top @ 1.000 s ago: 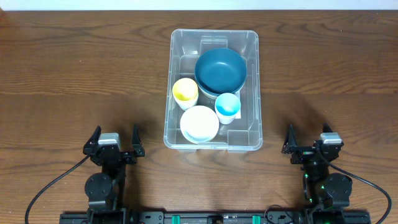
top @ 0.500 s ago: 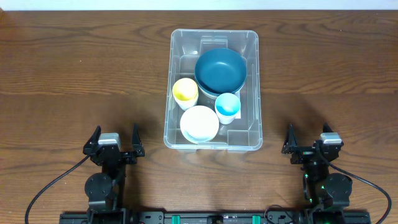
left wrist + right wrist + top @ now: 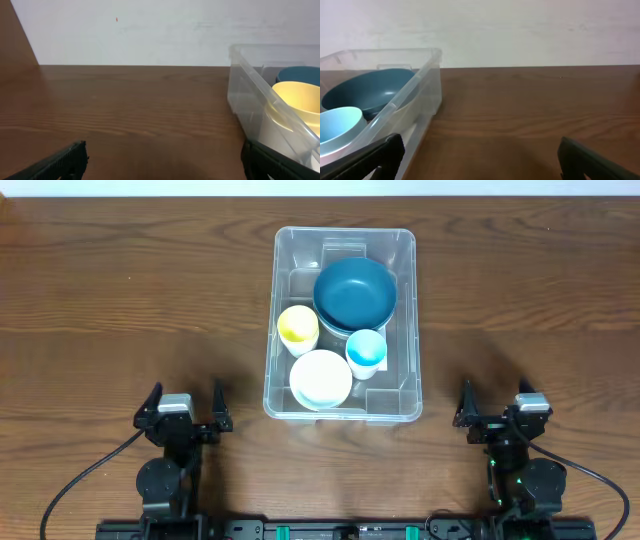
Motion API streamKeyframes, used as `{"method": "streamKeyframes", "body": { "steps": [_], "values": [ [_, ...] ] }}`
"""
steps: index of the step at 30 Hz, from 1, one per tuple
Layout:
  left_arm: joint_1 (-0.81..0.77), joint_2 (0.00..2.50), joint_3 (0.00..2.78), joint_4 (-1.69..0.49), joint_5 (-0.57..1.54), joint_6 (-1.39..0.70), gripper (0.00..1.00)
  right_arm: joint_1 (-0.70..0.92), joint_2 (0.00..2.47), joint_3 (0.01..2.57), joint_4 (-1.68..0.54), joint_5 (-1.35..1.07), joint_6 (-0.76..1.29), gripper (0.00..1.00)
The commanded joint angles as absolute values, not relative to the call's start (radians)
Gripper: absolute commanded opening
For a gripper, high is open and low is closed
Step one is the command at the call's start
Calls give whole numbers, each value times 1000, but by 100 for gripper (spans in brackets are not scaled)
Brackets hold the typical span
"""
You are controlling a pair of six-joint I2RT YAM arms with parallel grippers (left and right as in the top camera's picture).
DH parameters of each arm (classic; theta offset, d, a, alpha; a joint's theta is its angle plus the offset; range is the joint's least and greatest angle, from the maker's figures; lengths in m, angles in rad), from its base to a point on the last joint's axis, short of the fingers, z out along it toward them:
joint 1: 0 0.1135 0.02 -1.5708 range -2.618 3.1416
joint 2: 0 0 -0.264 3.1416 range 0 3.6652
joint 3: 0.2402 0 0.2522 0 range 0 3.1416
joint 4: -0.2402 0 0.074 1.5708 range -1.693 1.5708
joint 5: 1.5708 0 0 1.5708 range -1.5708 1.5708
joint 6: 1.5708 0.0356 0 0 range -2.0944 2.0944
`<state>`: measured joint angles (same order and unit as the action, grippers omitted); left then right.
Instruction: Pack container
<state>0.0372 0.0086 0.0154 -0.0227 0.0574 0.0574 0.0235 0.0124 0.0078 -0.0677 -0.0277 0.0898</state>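
Observation:
The clear plastic container [image 3: 408, 320] stands at the table's middle. Inside it are stacked dark blue bowls [image 3: 354, 292], a yellow cup [image 3: 297, 328], a light blue cup [image 3: 366, 351] and a white bowl [image 3: 320, 378]. My left gripper [image 3: 184, 406] is open and empty at the front left, clear of the container. My right gripper [image 3: 494, 408] is open and empty at the front right. The left wrist view shows the container's wall [image 3: 245, 95] and the yellow cup [image 3: 297, 97]. The right wrist view shows the container [image 3: 427, 75], the blue bowls [image 3: 367, 90] and the light blue cup [image 3: 337, 125].
The wooden table [image 3: 120, 300] runs to a white wall at the back. Black cables [image 3: 75, 485] trail from both wrists at the front edge.

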Motion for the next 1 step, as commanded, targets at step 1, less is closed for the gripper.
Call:
{"method": "streamKeyframes", "body": {
  "steps": [1],
  "values": [
    [32,6,4,-65,71,74,98,17,6,6,-71,-34,73,99]
  ]
}}
